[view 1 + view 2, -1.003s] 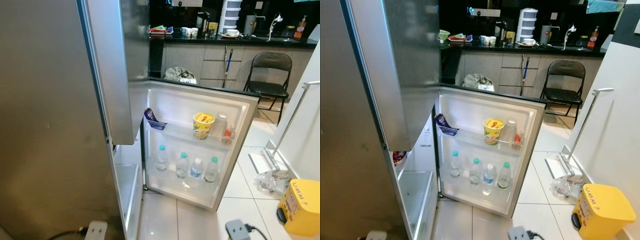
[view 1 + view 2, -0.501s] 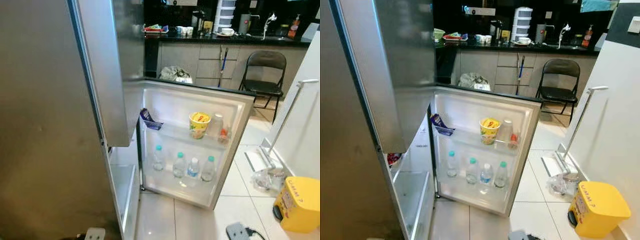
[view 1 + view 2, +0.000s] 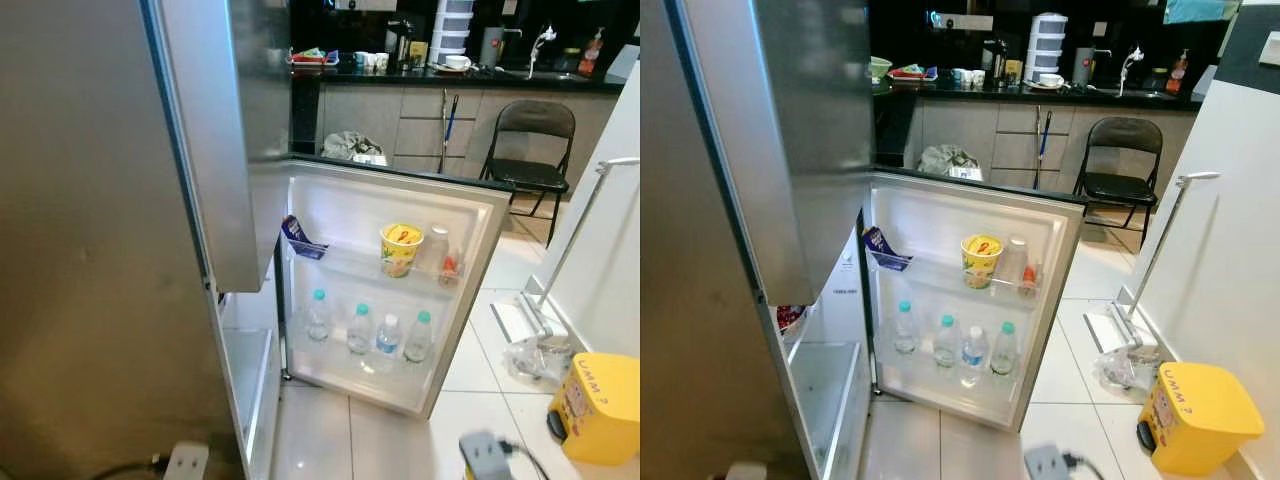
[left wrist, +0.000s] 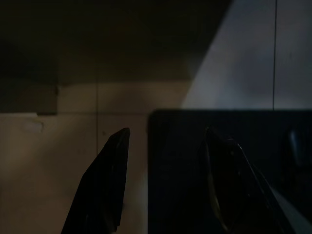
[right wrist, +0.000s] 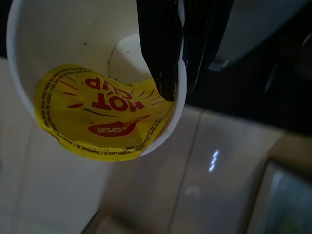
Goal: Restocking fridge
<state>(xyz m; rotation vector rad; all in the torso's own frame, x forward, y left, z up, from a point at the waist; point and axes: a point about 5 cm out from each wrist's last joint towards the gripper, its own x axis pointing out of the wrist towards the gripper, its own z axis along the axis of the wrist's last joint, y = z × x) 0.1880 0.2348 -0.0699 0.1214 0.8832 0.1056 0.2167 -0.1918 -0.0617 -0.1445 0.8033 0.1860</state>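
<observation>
The fridge's lower door point(image 3: 400, 215) stands wide open. Its upper shelf carries a blue packet point(image 3: 297, 237), a yellow noodle cup point(image 3: 401, 248) and a clear bottle point(image 3: 436, 250). Several water bottles point(image 3: 365, 330) line the lower shelf. Inside the fridge a pale drawer point(image 3: 245, 370) is visible. My right gripper point(image 5: 180, 90) is shut on the rim of a white cup with a yellow "HOT CUP" lid point(image 5: 102, 117), one finger inside and one outside. In the dark left wrist view my left gripper point(image 4: 166, 131) is open and holds nothing.
A yellow bin point(image 3: 598, 410) stands on the tiled floor at the right, beside a white floor mop point(image 3: 530, 320). The cameras on my two wrists show at the bottom edge. A black folding chair point(image 3: 535, 145) and a cluttered counter point(image 3: 450, 75) stand behind.
The whole picture has shifted slightly as the camera moved. Nothing in the fridge door has moved.
</observation>
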